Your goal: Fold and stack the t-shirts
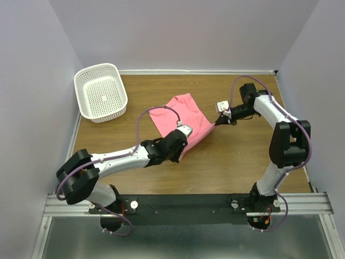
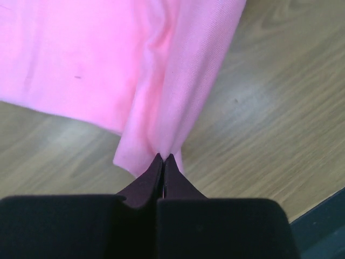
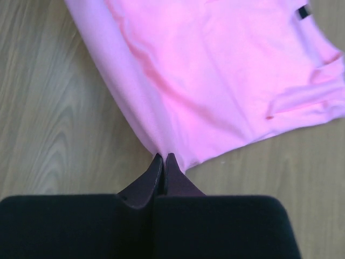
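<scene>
Near edge: mounting rail (image 1: 188, 202) with both arm bases, then bare table (image 1: 237, 162) in front of it.

Left fingers (image 2: 161, 163) are pinched shut on the near corner of the pink t-shirt (image 1: 183, 117); cloth gathers into a ridge running away from the tips. That corner sits just off the wood, the edge between the two grippers is lifted too, and only the far part lies flat.

The t-shirt lies mid-table, slanted, a compact patch. It looks part-folded, though I cannot count the layers.

Right fingers (image 3: 163, 162) are clamped on the right-hand corner; a hem edge and what looks like a sleeve show beyond them.

Progress, as a judgement: a fold is in hand, with both corners gripped. The fold is not finished and nothing is stacked. Only one shirt is visible.

Room: open wood right of and nearer than the cloth. The left forearm crowds the near-left side.

Far left: white basket (image 1: 123, 94), apart from the shirt, close to the walls.
</scene>
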`<state>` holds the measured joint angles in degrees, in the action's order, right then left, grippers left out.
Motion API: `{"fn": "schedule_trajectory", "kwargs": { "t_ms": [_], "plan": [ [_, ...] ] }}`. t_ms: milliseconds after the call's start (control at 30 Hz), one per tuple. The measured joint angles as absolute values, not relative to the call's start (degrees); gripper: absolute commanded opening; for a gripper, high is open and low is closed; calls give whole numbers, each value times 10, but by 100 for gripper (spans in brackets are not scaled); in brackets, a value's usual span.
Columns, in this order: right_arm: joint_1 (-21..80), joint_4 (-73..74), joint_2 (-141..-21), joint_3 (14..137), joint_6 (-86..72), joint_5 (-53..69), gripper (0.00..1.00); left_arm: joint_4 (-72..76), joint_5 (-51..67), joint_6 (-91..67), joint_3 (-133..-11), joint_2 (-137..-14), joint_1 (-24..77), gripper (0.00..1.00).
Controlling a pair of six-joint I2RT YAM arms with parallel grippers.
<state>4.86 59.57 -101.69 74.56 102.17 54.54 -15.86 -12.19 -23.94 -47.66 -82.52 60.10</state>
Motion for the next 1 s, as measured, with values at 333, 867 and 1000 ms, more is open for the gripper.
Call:
{"fn": "schedule_trajectory", "kwargs": {
  "t_ms": [333,867,1000],
  "plan": [
    [107,509,-1098,892,803,583,1,-161,-90,-167,-524,-793,455,0],
    [138,258,-1311,1158,422,495,1,-105,-78,-60,-708,-973,251,0],
    [142,219,-1344,1182,365,474,0,-103,-78,-51,-724,-997,229,0]
  ]
}}
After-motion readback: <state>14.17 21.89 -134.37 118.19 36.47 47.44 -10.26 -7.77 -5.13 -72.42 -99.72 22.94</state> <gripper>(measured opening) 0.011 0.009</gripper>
